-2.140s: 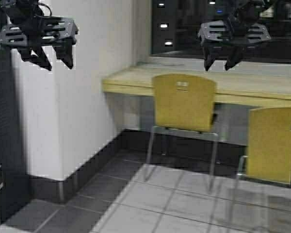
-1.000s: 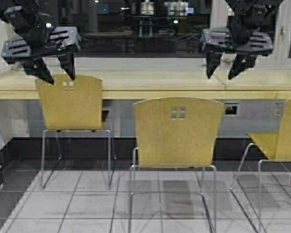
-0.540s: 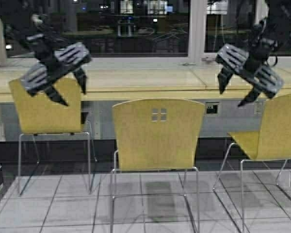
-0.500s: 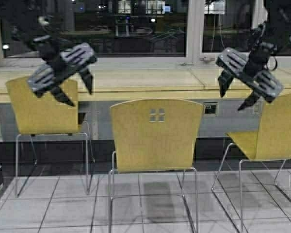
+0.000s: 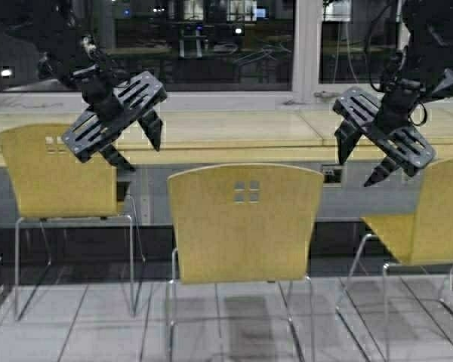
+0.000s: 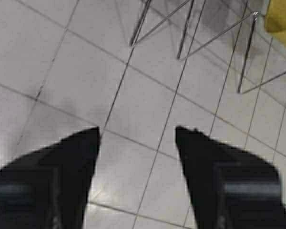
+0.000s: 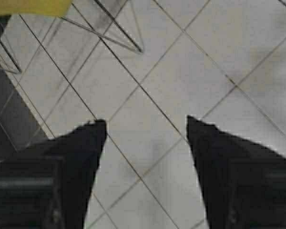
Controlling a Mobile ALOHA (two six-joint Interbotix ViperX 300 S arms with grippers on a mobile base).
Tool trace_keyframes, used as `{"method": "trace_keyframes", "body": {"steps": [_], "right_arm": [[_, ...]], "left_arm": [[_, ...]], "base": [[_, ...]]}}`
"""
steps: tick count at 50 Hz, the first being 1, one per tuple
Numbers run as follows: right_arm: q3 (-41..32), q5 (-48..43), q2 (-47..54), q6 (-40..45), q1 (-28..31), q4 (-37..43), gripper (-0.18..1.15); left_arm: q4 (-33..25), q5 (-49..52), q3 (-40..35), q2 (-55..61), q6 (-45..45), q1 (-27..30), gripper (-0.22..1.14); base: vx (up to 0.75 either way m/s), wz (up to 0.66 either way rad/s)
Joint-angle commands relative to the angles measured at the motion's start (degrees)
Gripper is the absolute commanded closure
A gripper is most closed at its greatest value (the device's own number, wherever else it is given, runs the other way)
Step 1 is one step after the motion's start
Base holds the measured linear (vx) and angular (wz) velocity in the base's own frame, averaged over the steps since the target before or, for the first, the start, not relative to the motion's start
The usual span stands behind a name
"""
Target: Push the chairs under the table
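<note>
Along the far wall runs the table, a long pale yellow counter that stretches from left to right under a dark window. Its thick front edge faces the robot.

On the left stands the left chair. Its curved back faces the robot and its seat points toward the table. It sits close to the table, with its top at about the height of the table's edge. Thin shiny legs go down to the grey tiled floor.

Above and just right of that chair hangs the left gripper. It is tilted, with its tips pointing down and to the right. Its two black fingers are spread apart with nothing between them. The left wrist view shows only floor tiles, chair legs and part of a yellow chair past the fingers.

Near the robot, in the centre, stands the middle chair. Its back also faces the robot, with a little four-square hole near the top. It is well out from the table.

On the right hangs the right gripper, tilted with its tips pointing down and to the left. Its fingers are spread wide too, holding nothing.

At the right edge is the right chair. It is turned partly sideways, with its seat pointing left. It is out from the table.
</note>
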Motion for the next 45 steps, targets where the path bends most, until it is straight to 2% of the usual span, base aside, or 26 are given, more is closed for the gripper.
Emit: {"method": "trace_keyframes", "body": {"steps": [1, 12, 20, 45], "right_arm": [[-0.44, -0.53, -2.02, 0.79, 0.35, 2.02, 0.09], [0.88, -0.62, -3.78, 0.79, 0.97, 13.27, 0.09], [1.14, -0.88, -5.80, 0.70, 3.16, 17.75, 0.09], [-0.53, -1.49, -4.57, -1.67, 3.69, 17.84, 0.09]], "left_arm": [[-1.23, -0.44, -0.97, -0.88, -1.76, 0.09, 0.06], [-10.46, -4.48, -1.67, -0.62, -11.60, -3.25, 0.06], [-10.46, -5.54, -2.81, -0.26, -12.83, -5.36, 0.06], [-10.90, -5.54, -2.64, 0.88, -13.36, -5.63, 0.06]], "base": [[0.26, 0.06], [0.28, 0.13], [0.27, 0.11], [0.28, -0.06]]}}
